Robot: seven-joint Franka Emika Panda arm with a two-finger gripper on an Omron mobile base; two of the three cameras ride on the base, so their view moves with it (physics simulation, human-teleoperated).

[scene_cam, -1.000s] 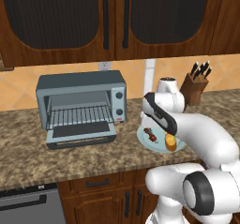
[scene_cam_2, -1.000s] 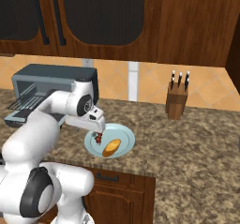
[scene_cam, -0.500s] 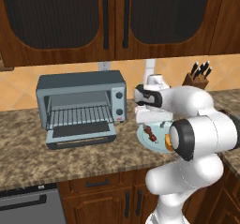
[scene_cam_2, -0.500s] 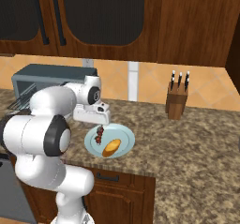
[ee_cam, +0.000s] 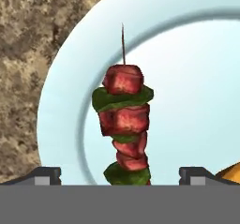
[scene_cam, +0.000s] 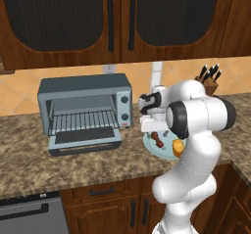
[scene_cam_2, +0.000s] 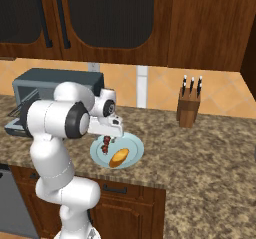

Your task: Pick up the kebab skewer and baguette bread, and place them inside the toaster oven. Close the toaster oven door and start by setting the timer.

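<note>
The kebab skewer [scene_cam: 158, 139] [scene_cam_2: 106, 145] [ee_cam: 124, 124] lies on a pale blue plate [scene_cam: 151, 148] [scene_cam_2: 134, 144] [ee_cam: 187, 78], red and green chunks on a thin stick. The golden baguette bread [scene_cam: 178, 148] [scene_cam_2: 119, 157] [ee_cam: 230, 173] rests on the same plate beside it. My gripper [scene_cam: 154, 130] [scene_cam_2: 107, 136] [ee_cam: 120, 176] hangs open just above the skewer, one fingertip on each side of it, holding nothing. The grey-blue toaster oven [scene_cam: 83, 88] [scene_cam_2: 55, 78] stands to the left, its door [scene_cam: 86, 139] dropped open and the wire rack showing.
A wooden knife block [scene_cam: 208, 79] [scene_cam_2: 189, 110] stands at the back right of the speckled counter [scene_cam: 29, 154] [scene_cam_2: 210, 163]. Dark wood cabinets hang overhead. A dishwasher front [scene_cam: 29, 213] sits below the counter at the left.
The arm has swung its elbow up and round while the hand stayed over the plate, settling above the skewer. The gripper has stayed open.
</note>
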